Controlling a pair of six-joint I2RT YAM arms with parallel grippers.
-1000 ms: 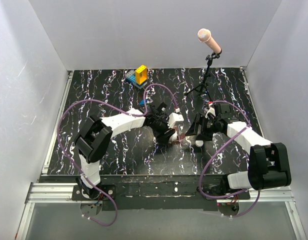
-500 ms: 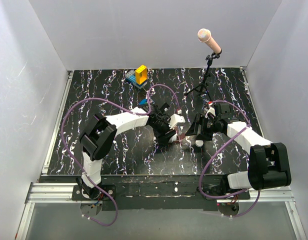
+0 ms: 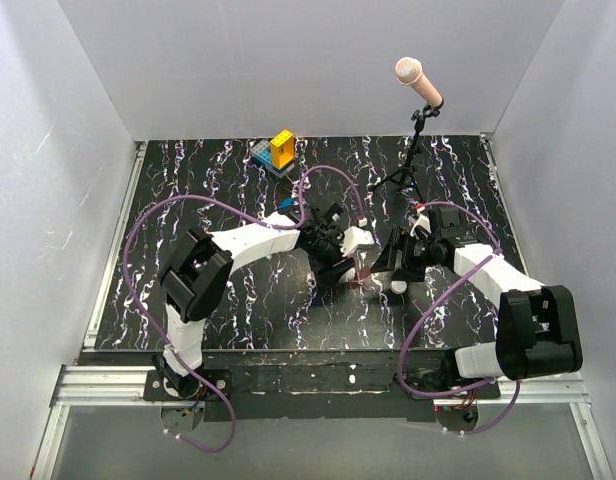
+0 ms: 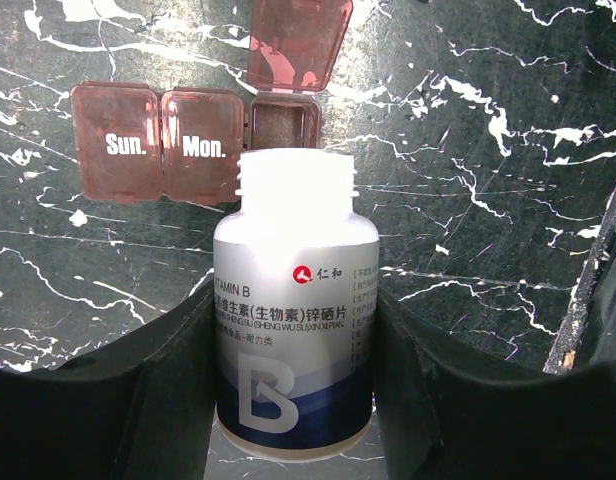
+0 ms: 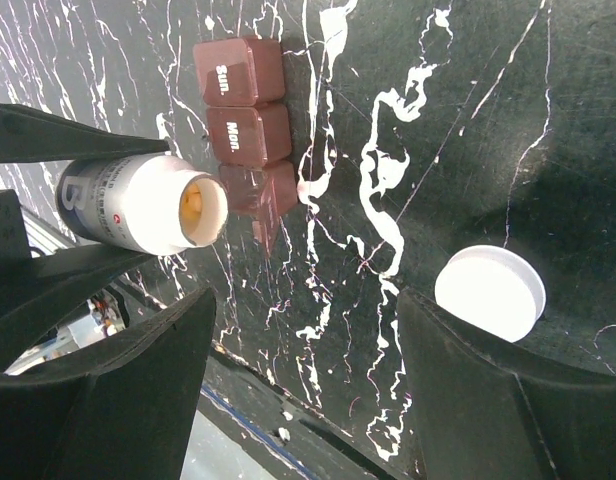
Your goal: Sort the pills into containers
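Left hand (image 4: 293, 340) has carried the bottle (image 4: 295, 290) nearer the pill box (image 4: 158, 140)

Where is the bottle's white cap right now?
In the right wrist view the white cap lies flat on the table at lower right, well apart from the pill box and the open bottle on the left.

Pill box (image 4: 193, 140) lid cropped; open compartment partly behind bottle (image 4: 293, 300).

Left claw (image 4: 293, 315) clamped on bottle (image 4: 288, 230), arm reaching to centre. Right claw (image 5: 303, 300) spread wide, empty, arm bent inward.
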